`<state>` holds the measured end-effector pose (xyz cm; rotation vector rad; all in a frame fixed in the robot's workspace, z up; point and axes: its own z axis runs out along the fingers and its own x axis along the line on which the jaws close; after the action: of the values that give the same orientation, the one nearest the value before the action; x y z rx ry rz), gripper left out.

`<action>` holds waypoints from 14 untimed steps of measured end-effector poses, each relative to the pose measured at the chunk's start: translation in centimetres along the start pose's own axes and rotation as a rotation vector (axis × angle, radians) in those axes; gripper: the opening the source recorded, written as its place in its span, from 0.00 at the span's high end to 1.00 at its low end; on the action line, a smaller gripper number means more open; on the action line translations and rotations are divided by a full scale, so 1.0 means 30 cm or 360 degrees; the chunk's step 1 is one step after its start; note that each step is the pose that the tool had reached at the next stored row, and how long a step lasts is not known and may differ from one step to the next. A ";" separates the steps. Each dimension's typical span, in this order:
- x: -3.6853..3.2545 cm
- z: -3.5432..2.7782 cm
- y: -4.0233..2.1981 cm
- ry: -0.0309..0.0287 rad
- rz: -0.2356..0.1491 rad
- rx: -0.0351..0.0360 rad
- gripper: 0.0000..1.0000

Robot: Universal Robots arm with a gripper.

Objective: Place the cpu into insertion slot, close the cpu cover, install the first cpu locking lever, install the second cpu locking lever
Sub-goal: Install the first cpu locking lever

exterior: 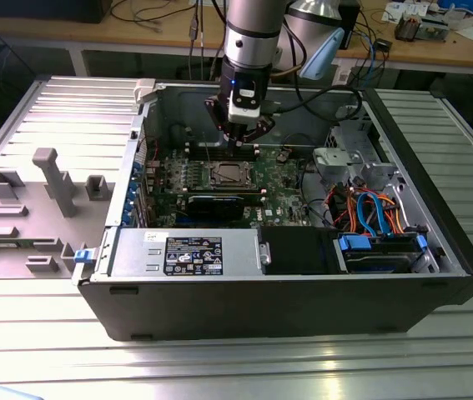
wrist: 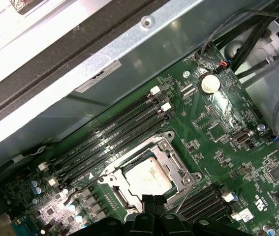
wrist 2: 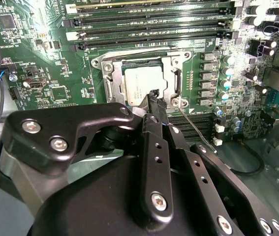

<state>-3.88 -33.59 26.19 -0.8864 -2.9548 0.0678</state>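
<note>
Directly outward from the gripper (wrist 2: 154, 94), whose two fingers are pressed together with nothing pinched between them, the cpu (wrist 2: 139, 82) is met first. The joined tips are poised close over the chip's near edge, though contact cannot be told. In the exterior view the gripper is held low inside the computer case (exterior: 303, 292), and the insertion slot (exterior: 224, 175) is found just beside it, at about 6 o'clock. The cpu is seated flat in that slot, and the cpu cover (wrist 2: 172, 81) is judged to be folded down, its frame lying around the chip's silver top.

The relation that matters is taken to be with a thin wire lever (wrist 2: 198, 129). It is rooted at the slot's corner beside the fingertips, and its long axis is slanted away from the slot's edge across the green board (wrist 2: 50, 54), so it is judged unlatched. Of the loose parts, it is the one nearest the single gripper.

By count, one cpu, one insertion slot, one cpu cover and one gripper are seen. One lever is made out plainly; a second cannot be told for sure. Two banks of long black memory slots (wrist: 109, 137) are seen, one on each of two opposite sides of the slot. At 9 o'clock from the case in the exterior view, grey fixtures (exterior: 52, 179) are set on the table (exterior: 219, 367).
</note>
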 end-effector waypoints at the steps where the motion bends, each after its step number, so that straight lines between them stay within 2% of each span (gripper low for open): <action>1: 0.000 0.000 0.000 -0.00001 -0.0001 0.0000 0.89; 14: 0.000 0.000 0.000 -0.00014 -0.0024 0.0001 0.89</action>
<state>-3.88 -33.59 26.19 -0.8641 -2.9617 0.0685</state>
